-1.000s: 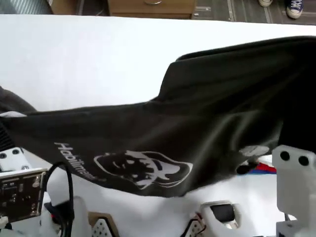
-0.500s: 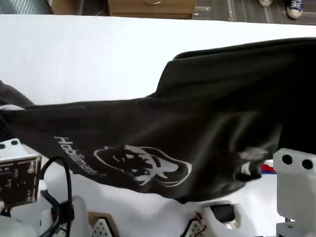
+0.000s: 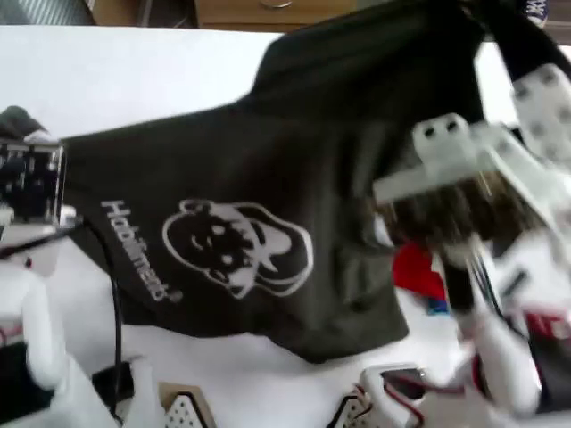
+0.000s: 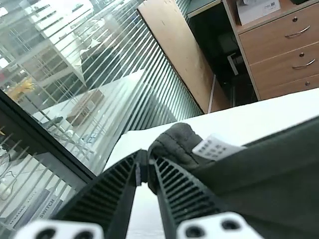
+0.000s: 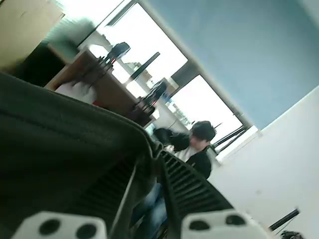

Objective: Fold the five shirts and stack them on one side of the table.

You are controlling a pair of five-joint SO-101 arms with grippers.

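A black shirt (image 3: 268, 178) with a white face print hangs spread between my two arms above the white table (image 3: 134, 71). In the left wrist view my left gripper (image 4: 147, 167) is shut on a bunched corner of the shirt (image 4: 259, 169), beside a white label (image 4: 214, 147). My right gripper (image 5: 153, 158) is shut on the shirt's edge (image 5: 60, 149), held high. In the high view the left arm (image 3: 31, 183) stands at the shirt's left end. The right arm (image 3: 455, 178) rises in front of its right part.
A red object (image 3: 419, 267) lies on the table under the shirt's right side. Wooden drawers (image 3: 268, 11) stand beyond the table's far edge. Arm bases and cables (image 3: 116, 339) crowd the near edge.
Both arms have come down and carried the shirt toward the far side. The right arm swung into the high view, and the print now faces the camera more squarely.
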